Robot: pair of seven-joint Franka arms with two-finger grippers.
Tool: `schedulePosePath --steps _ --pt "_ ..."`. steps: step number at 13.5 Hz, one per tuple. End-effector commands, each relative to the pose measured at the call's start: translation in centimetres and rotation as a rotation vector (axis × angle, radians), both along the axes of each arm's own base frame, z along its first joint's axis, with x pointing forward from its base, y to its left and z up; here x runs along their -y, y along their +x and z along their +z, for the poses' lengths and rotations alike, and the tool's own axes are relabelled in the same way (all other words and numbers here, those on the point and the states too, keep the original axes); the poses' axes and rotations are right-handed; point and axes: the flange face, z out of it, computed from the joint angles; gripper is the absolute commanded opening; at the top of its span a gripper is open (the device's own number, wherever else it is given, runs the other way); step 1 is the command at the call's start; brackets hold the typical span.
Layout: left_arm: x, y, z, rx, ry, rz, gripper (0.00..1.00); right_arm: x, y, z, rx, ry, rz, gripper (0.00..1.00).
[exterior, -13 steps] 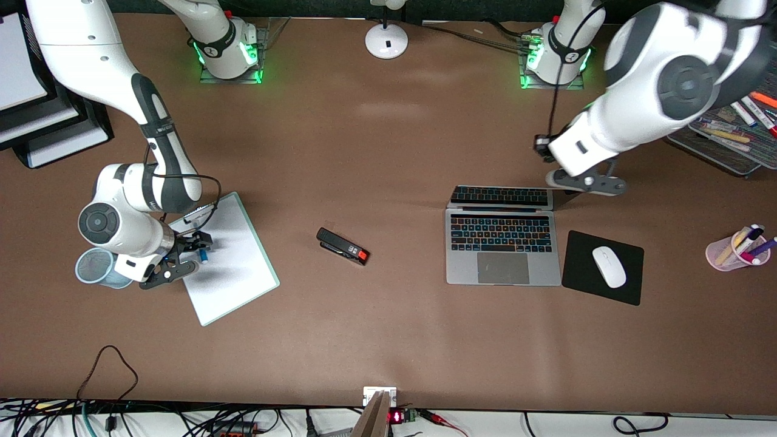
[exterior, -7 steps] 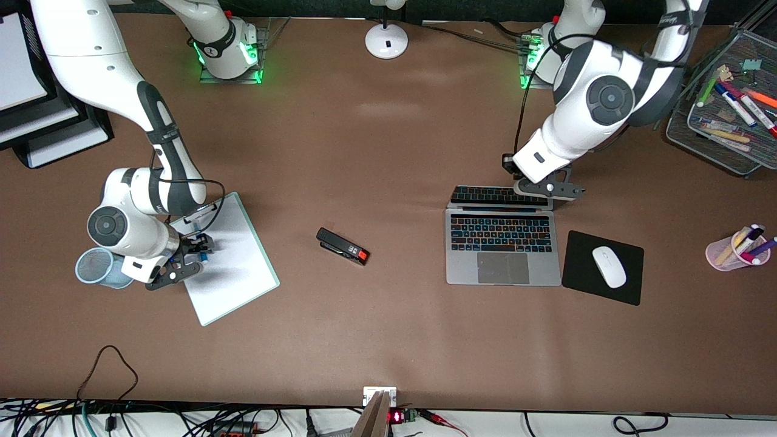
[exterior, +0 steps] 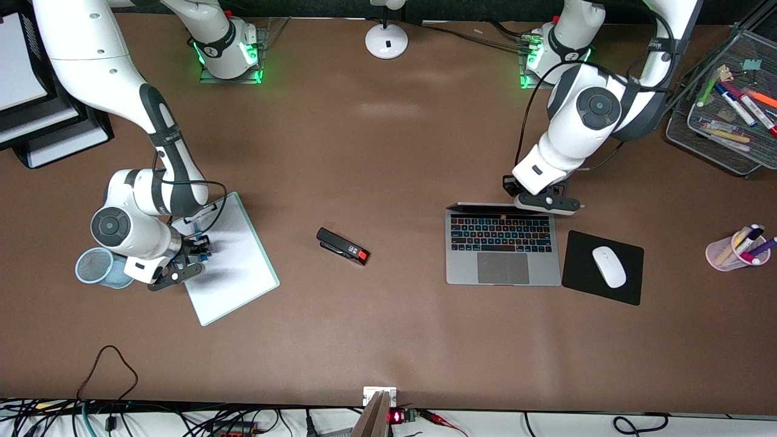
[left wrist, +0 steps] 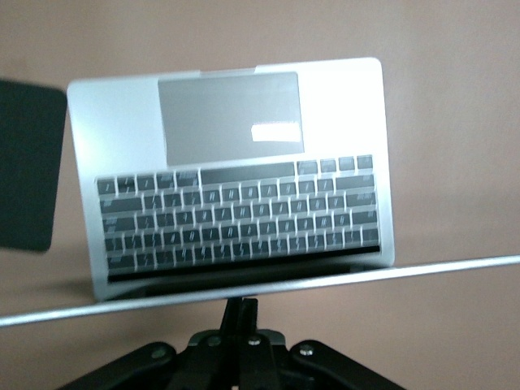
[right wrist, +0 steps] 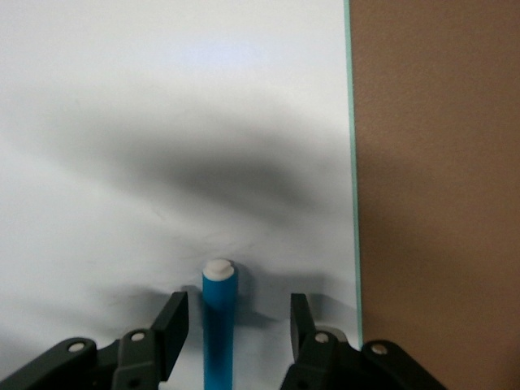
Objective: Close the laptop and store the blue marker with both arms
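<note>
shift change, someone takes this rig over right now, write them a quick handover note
Left gripper: shut, pressing the raised lid edge of the slim silver-grey laptop, which is partly lowered.
Right gripper: fingers either side of the thin bright-blue marker lying on the white board, not yet gripping.
Done: neither step finished.
Left: shut lid fully, grasp marker, store it.

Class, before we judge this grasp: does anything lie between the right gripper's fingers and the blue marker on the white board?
Nothing visible does. In the right wrist view the blue marker lies on the white board between the open fingers of the right gripper, with bare gaps on both sides.
</note>
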Motion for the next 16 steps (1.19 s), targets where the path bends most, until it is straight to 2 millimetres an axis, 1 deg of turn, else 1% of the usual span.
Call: schedulePosePath --steps 1,3,4,5,6,8,9,11,14,16 --pt "0.0 1.9 -1.7 0.072 -0.031 -0.005 0.00 -0.4 0.1 -0.5 -0.001 0.014 0.014 0.59" --pt "0.3 3.4 -2.1 0.097 -0.043 -0.010 0.00 -0.6 0.0 -0.6 -0.004 0.028 -0.001 0.53" --pt "0.3 4.6 -2.0 0.115 -0.032 -0.028 0.00 -0.6 0.0 -0.6 -0.004 0.028 -0.001 0.49" --pt "-0.4 5.7 -2.4 0.126 -0.013 -0.035 0.00 -0.6 0.0 -0.6 -0.004 0.028 -0.003 0.48" --pt "-0.6 6.7 -2.8 0.133 -0.003 -0.042 0.00 -0.6 0.0 -0.6 -0.004 0.028 -0.003 0.46" --pt "-0.4 8.1 -3.7 0.134 -0.007 -0.046 0.00 -0.6 0.1 -0.6 -0.004 0.029 -0.004 0.45" --pt "-0.4 8.9 -4.2 0.135 -0.014 -0.041 0.00 -0.6 0.1 -0.6 -0.002 0.029 -0.004 0.41" --pt "-0.1 9.9 -5.0 0.133 -0.024 -0.037 0.00 -0.6 0.1 -0.5 -0.001 0.029 -0.004 0.38" --pt "-0.3 10.9 -7.8 0.122 0.011 -0.068 0.00 -0.6 0.1 -0.6 -0.002 0.029 -0.005 0.32" --pt "-0.6 11.7 -8.7 0.121 0.014 -0.066 0.00 -0.6 0.1 -0.5 0.000 0.029 -0.004 0.26"
